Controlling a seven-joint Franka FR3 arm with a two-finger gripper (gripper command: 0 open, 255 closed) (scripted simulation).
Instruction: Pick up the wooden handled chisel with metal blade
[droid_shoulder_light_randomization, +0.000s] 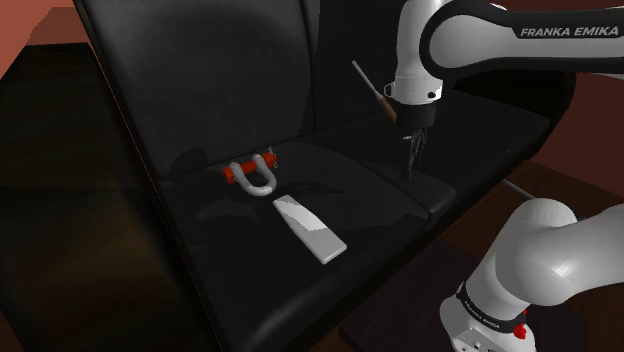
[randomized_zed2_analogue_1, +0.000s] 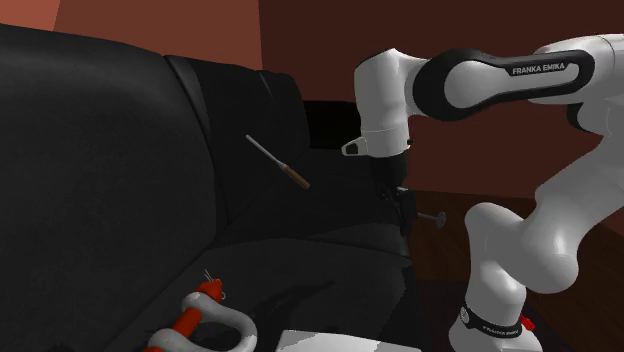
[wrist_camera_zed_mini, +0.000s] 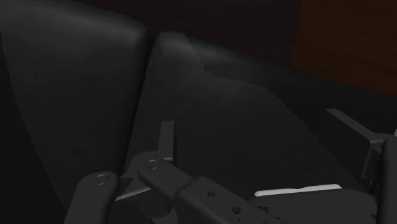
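The chisel (droid_shoulder_light_randomization: 371, 85) has a brown wooden handle and a thin metal blade. It leans slanted against the black sofa's backrest (droid_shoulder_light_randomization: 200, 70), blade end uppermost, and appears again as the chisel (randomized_zed2_analogue_1: 280, 164) in the second exterior view. My black gripper (droid_shoulder_light_randomization: 411, 163) points down, just above the seat cushion (droid_shoulder_light_randomization: 340, 200), below the chisel's handle and apart from it. In the wrist view the gripper (wrist_camera_zed_mini: 277, 149) stands open with only dark cushion between the fingers (wrist_camera_zed_mini: 166, 140). It holds nothing.
A silver shackle with a red pin (droid_shoulder_light_randomization: 251, 174) lies on the seat toward the shoulder view's left. A flat grey-white block (droid_shoulder_light_randomization: 309, 228) lies in front of it. The robot's stand (droid_shoulder_light_randomization: 490, 320) is off the sofa's front edge.
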